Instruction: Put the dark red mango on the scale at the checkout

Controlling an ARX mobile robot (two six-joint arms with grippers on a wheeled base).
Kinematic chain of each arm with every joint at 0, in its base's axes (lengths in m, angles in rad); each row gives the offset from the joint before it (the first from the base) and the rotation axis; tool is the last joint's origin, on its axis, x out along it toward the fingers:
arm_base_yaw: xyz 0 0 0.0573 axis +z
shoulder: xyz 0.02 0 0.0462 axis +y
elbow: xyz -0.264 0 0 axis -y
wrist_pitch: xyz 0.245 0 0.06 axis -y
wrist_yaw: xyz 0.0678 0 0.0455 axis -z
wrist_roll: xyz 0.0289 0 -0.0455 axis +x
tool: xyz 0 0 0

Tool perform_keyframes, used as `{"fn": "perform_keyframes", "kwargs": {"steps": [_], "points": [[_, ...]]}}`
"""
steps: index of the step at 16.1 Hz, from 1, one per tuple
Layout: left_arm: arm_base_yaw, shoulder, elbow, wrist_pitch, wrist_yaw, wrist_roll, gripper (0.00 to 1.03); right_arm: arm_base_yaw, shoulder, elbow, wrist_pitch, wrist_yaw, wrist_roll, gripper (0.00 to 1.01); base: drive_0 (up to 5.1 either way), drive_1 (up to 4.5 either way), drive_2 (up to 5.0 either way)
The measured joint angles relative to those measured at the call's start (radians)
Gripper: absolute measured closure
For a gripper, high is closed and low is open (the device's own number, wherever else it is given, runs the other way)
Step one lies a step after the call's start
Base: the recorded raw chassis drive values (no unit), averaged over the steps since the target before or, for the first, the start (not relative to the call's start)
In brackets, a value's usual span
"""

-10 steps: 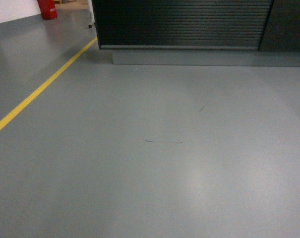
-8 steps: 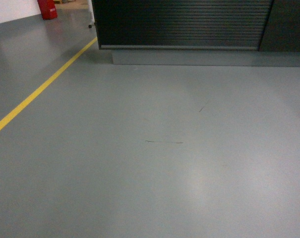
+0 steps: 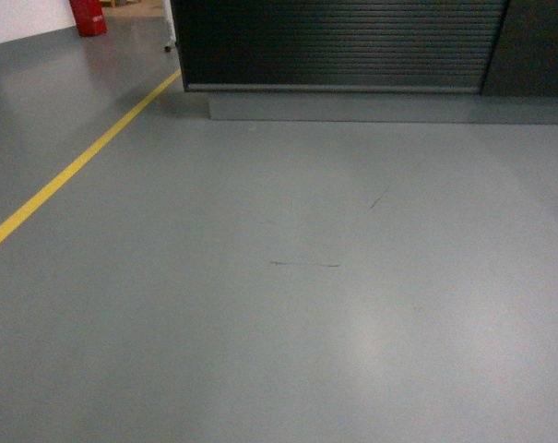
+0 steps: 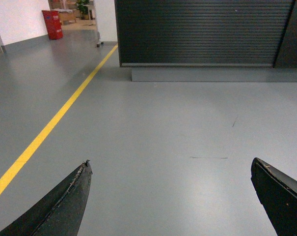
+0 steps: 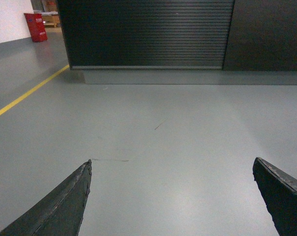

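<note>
Though the checkout (image 3: 338, 46) stands straight ahead across bare grey floor (image 3: 288, 305), its ribbed front squarely facing both arms, neither the mango nor the scale is anywhere in sight. The left gripper (image 4: 170, 196) and right gripper (image 5: 172, 196) both hang spread wide, holding nothing, about equally far off.

Floor (image 3: 288, 305): smooth grey coating, semi-gloss, soft light reflections; a few thin dark scuff marks (image 3: 304, 265) near centre. Yellow line (image 3: 71, 171): flat painted stripe, matt. Checkout (image 3: 338, 41): dark brown-black front w/ fine horizontal ribs, low sheen; adjoining panel at right smooth, matt. Plinth (image 3: 380, 106): plain grey, matt, smooth. Left gripper (image 4: 170, 199) and right gripper (image 5: 170, 199): dark matt fingers, prob. plastic, edges worn and slightly rough.
</note>
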Motion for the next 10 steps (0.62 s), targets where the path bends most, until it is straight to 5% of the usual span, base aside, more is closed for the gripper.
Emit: {"fn": "perform_keyframes", "kwargs": {"steps": [10], "points": [[0.0,0.0,0.0,0.0,0.0,0.0,0.05,0.0,0.0,0.0,0.0,0.0,0.0,0.03,0.0,0.0,0.0]]}}
